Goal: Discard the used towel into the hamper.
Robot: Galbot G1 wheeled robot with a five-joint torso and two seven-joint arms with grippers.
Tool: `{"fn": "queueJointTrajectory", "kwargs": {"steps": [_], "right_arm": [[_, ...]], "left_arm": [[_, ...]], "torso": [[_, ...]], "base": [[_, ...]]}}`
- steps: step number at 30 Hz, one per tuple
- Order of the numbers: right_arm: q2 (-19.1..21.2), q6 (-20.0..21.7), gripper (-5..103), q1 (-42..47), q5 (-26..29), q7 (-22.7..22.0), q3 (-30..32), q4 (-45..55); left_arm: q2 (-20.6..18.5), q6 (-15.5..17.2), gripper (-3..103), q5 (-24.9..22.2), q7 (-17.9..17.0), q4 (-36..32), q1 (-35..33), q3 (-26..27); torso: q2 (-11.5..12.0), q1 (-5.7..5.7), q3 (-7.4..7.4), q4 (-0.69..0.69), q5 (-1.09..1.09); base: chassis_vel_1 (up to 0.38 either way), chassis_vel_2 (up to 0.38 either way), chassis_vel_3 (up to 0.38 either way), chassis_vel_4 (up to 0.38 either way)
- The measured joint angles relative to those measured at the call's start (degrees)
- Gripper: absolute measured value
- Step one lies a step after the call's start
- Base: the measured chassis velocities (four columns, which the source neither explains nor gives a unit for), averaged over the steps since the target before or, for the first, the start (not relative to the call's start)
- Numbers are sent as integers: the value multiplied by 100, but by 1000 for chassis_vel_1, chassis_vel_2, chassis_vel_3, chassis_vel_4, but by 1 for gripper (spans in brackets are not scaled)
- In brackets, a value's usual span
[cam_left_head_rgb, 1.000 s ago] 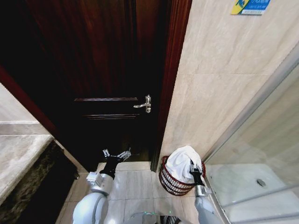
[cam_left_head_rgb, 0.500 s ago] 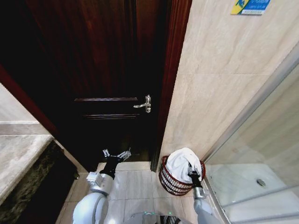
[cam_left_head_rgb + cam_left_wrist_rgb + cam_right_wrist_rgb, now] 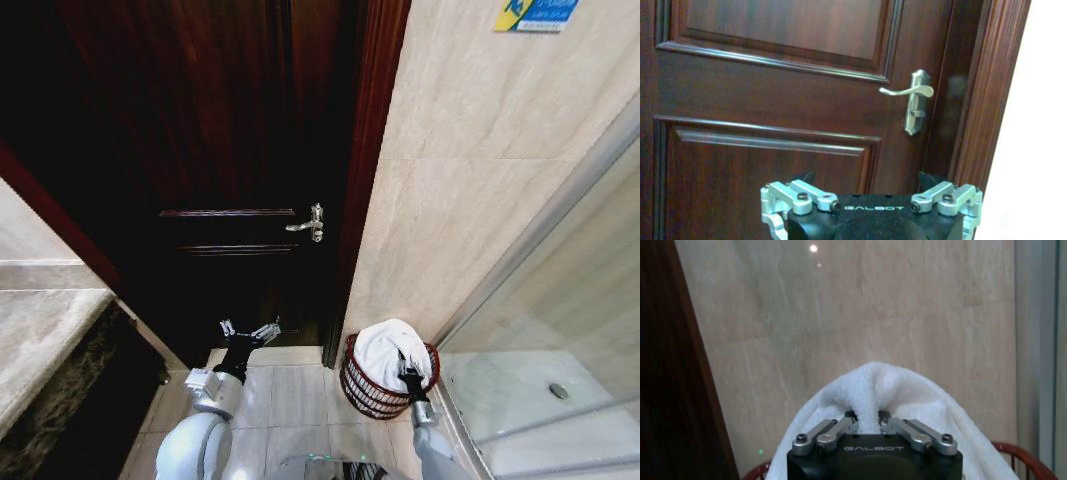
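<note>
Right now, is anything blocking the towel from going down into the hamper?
Nothing visible. The white towel already hangs over the wire hamper, pinched by the right gripper; the left gripper sits by the door.

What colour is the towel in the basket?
White; the towel shows best in the right wrist view.

A bathroom, beige marble-look wall tiles (image 3: 470, 180), glass shower enclosure (image 3: 560, 330), dark wooden panelled door (image 3: 220, 150) with silver lever handle (image 3: 310, 224), stone-topped vanity counter (image 3: 40, 330)
</note>
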State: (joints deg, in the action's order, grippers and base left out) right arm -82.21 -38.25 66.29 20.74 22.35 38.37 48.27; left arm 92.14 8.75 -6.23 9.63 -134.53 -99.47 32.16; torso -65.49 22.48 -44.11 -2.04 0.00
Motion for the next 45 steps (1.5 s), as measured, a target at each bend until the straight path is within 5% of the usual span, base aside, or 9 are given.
{"fn": "queueJointTrajectory", "kwargs": {"steps": [10,45], "right_arm": [[193,43,13,-465,-205,43,-73,-692],[398,1478,13,-1944,-1628,-71,-397,-2739]], "left_arm": [[0,0,100,0,0,0,0,0],[0,0,100,0,0,0,0,0]], "torso": [[0,0,0,0,0],[0,0,0,-1,-1]], "base": [[0,0,0,0],[0,0,0,0]]}}
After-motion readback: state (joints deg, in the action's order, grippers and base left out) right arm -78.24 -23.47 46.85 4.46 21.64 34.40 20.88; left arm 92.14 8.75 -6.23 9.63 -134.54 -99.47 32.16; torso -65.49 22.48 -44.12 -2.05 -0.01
